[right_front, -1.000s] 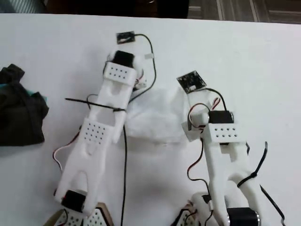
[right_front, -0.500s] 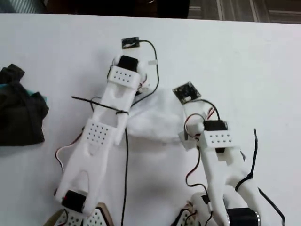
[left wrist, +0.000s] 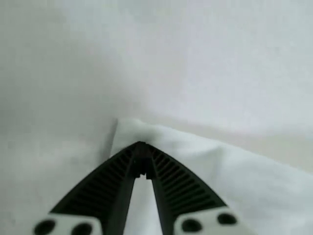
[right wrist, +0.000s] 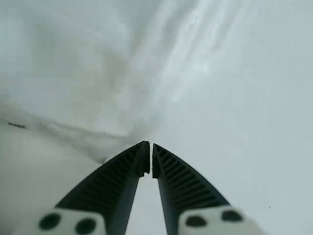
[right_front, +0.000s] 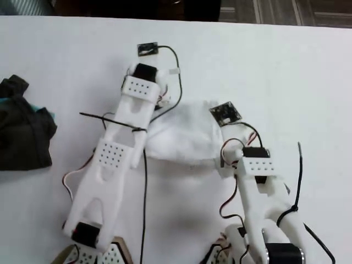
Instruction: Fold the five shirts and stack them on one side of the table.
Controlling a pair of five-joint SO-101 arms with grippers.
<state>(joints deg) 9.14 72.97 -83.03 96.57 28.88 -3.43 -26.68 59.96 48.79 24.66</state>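
A folded white shirt [right_front: 184, 135] lies on the white table [right_front: 286, 71] between my two arms. In the left wrist view my left gripper [left wrist: 142, 149] is shut with its tips pinching a corner of the white shirt [left wrist: 195, 152]. The right gripper [right wrist: 147, 151] is also shut, at the edge of the white shirt [right wrist: 88, 98], and the cloth's creases run in toward its tips. From above, the left arm [right_front: 118, 154] lies along the shirt's left side and the right arm [right_front: 258, 181] stands at its near right corner.
A pile of dark shirts [right_front: 22, 132] with a teal piece showing sits at the table's left edge. Cables [right_front: 146, 192] trail from both arms over the near part of the table. The far and right parts of the table are bare.
The right arm has drawn back toward the near edge, swinging left and then right again. The left arm shifted slightly and returned. The shirt's right side moved with the right gripper.
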